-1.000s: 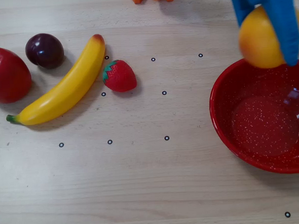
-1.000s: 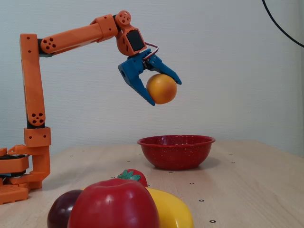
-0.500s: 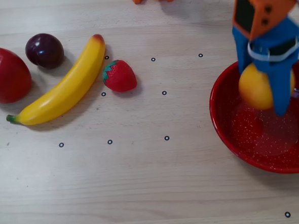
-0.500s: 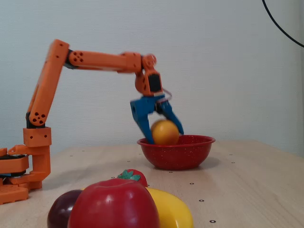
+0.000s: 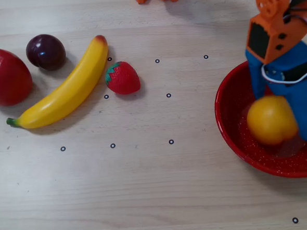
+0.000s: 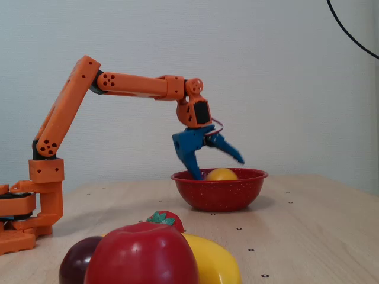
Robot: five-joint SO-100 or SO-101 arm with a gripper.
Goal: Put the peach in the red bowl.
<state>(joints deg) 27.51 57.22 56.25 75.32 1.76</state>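
Observation:
The peach (image 5: pixel 268 121) lies inside the red bowl (image 5: pixel 227 115) at the right edge of the overhead view. In the fixed view only its top (image 6: pixel 222 174) shows above the bowl's rim (image 6: pixel 219 195). My blue gripper (image 5: pixel 282 116) hangs over the bowl with its jaws spread wide, one on each side of the peach. In the fixed view the gripper (image 6: pixel 219 168) has one finger (image 6: pixel 192 157) pointing down inside the bowl's left rim. The other finger (image 6: pixel 231 152) is raised above the peach. The gripper holds nothing.
On the left of the overhead view lie a dark red apple (image 5: pixel 5 77), a purple plum (image 5: pixel 46 51), a banana (image 5: pixel 63 89) and a strawberry (image 5: pixel 123 78). The orange arm base (image 6: pixel 29 207) stands at the left of the fixed view. Small black ring marks dot the wooden table (image 5: pixel 173 187).

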